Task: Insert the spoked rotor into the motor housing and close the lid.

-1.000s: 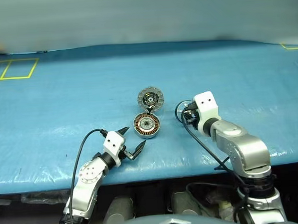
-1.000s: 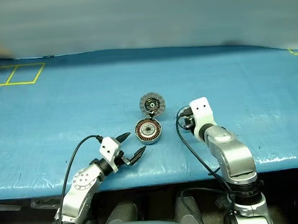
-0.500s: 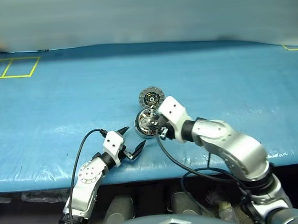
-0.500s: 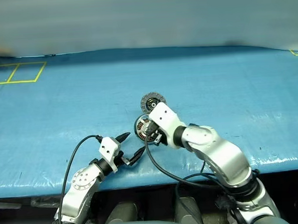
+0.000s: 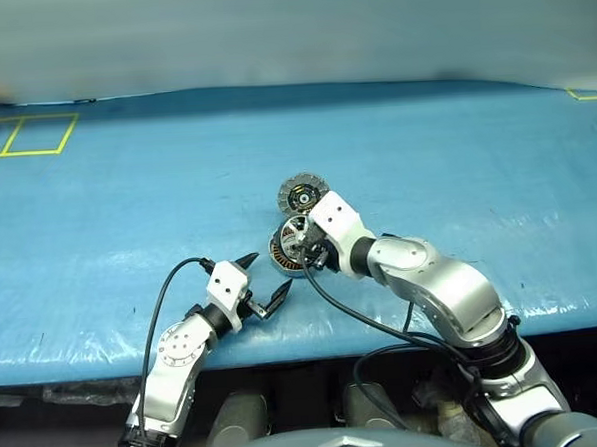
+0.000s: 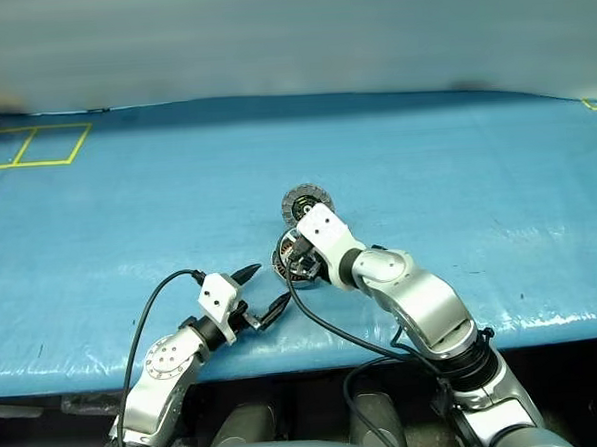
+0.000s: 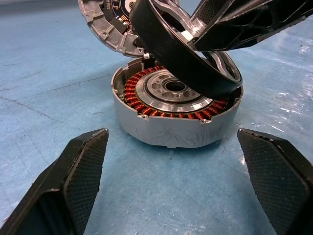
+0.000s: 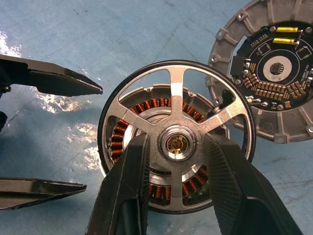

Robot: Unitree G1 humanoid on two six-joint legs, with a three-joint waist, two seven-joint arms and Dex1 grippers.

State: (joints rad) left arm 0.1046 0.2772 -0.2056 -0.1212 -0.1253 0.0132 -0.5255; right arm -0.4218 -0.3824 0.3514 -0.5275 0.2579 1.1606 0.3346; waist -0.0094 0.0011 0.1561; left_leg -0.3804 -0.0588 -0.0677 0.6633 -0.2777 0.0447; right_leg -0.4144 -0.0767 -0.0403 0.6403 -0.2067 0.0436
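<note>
So right now the right tool (image 8: 178, 196) is clamped on the hub of the spoked rotor (image 8: 177, 142), one finger on each side of the centre, holding it just above the motor housing (image 7: 176, 115), which sits on the blue surface (image 5: 128, 212). From the left wrist view the rotor looks tilted, with one edge down near the housing's rim and the other riding higher, so it's not seated yet. That tilt looks like the main risk: if it goes down cocked like that, the rim could catch on the housing wall or scrape the copper windings (image 7: 146, 83) instead of dropping over the silver hub. It's also pinched only at the centre, so a bump on the rim might twist it in the grip. The right wrist view has it roughly centred over the windings but a bit off to one side, so the centre may miss the hub. The housing isn't braced either. The left tool (image 5: 266, 281) sits just in front of it with its fingers spread wide and nothing between them, so a sideways shove from the rotor could slide the housing across the surface. The lid (image 8: 274, 73) lies open and tilted up just beyond the housing, close enough that the rotor's far edge or the right tool could clip it on the way down.
</note>
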